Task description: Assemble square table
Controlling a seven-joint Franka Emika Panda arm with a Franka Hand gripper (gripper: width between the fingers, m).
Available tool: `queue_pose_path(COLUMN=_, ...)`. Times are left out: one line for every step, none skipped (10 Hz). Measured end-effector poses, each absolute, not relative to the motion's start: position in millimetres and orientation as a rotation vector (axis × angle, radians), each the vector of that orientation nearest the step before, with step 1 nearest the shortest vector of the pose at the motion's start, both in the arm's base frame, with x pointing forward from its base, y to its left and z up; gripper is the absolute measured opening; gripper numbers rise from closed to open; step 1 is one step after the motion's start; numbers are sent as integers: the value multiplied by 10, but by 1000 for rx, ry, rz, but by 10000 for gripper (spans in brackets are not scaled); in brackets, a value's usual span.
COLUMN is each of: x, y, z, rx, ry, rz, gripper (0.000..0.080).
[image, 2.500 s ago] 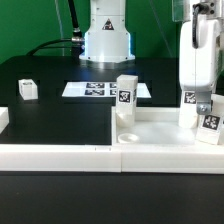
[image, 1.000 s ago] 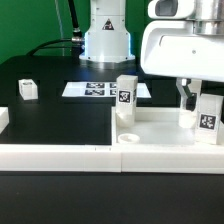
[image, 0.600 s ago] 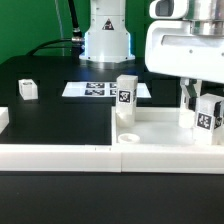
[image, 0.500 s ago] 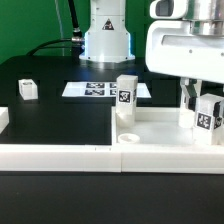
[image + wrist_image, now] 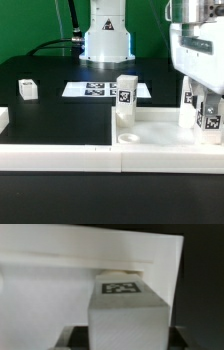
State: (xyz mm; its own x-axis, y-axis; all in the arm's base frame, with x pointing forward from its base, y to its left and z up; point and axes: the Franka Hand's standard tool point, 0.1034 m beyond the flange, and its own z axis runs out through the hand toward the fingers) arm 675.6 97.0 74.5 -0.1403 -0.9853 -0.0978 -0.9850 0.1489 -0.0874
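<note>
You have the claw (image 5: 205, 104) seemingly clamped on the upright leg (image 5: 210, 122), whose long axis runs straight down from it onto the square top (image 5: 160, 130), at the exterior view's right.

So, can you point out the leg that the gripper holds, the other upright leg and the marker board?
held leg (image 5: 122, 287): wrist view, on its tag.
other upright leg (image 5: 125, 97): exterior view, on its tag.
marker board (image 5: 90, 90): exterior view, printed top.

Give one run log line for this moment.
gripper: shut on leg | leg: upright on table top | second leg: upright, untouched
</note>
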Motion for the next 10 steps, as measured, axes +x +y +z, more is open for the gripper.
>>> queue_pose_path(x=6756, y=987, z=756, rx=-1836, ry=2383, rz=15, gripper=290)
queue_pose_path(x=6747, y=963, z=776, rx=-1837, ry=2398, rz=42, gripper=290)
queue_pose_path(x=6691, y=903, z=764, rx=-1870, ry=2418, rz=65, gripper=290)
queue_pose_path(x=6692, y=915, z=752, rx=-1747, ry=2505, rz=77, gripper=290)
queue_pose_path(x=6692, y=922, z=753, rx=-1682, ry=2550, rz=79, gripper=290)
queue_pose_path(x=6695, y=921, z=752, rx=-1656, ry=2565, rz=78, gripper=290)
queue_pose_path(x=6727, y=959, z=743, rx=-1505, ry=2608, rz=64, gripper=290)
queue_pose_path(x=6742, y=1004, z=751, rx=-1483, ry=2605, rz=37, gripper=290)
queue_pose_path(x=6740, y=1010, z=753, rx=-1495, ry=2606, rz=11, gripper=290)
queue_pose_path(x=6736, y=1008, z=752, rx=-1530, ry=2589, rz=-2, gripper=290)
